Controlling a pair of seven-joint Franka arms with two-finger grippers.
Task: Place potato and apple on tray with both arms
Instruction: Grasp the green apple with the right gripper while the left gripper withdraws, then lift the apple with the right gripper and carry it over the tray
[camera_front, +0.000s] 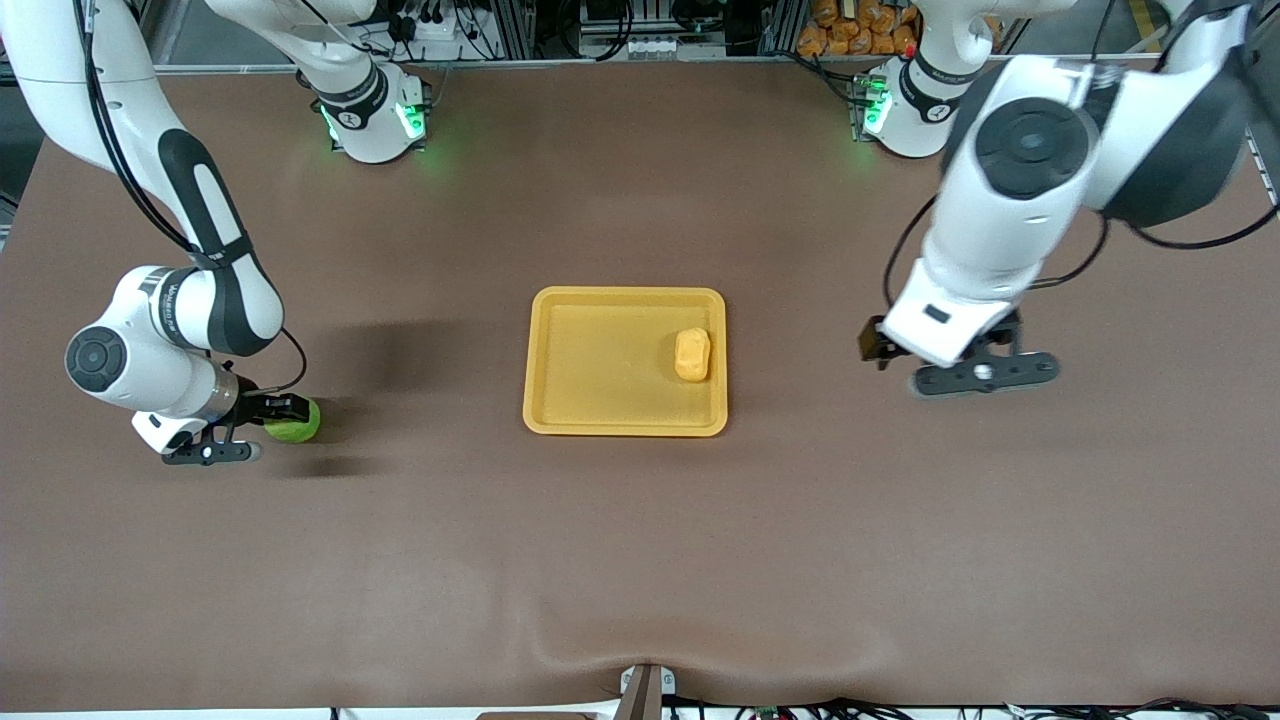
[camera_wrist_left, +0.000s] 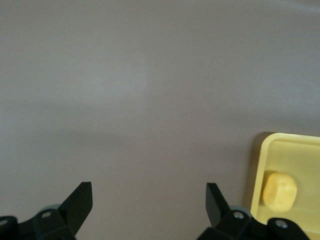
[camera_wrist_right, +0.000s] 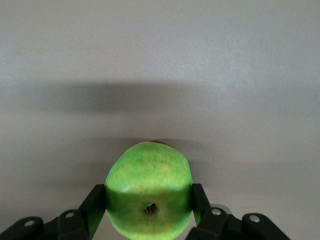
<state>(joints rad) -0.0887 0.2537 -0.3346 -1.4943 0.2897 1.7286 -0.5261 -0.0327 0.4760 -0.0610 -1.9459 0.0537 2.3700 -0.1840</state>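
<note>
At nine o'clock from the tray (camera_front: 625, 300), my right gripper (camera_front: 283, 408) clamps the apple (camera_front: 294, 421); I should lift straight, then carry it traywards beside the potato (camera_front: 692, 354). My left gripper (camera_front: 975, 372) is moving away from the tray, fingers apart.

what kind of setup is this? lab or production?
Likely a robotics lab bench: two arms bolted at a mat-covered table, cabling and aluminium framing along the edge, and toy-like props, an apple and a potato in a tray.

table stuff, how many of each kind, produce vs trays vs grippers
Produce: 2, the potato lying in the tray and the apple between the right gripper's fingers
Trays: 1, the yellow tray
Grippers: 2, the right gripper shut on the apple toward the right arm's end of the table, the left gripper open over bare table beside the tray
Total: 5
</note>
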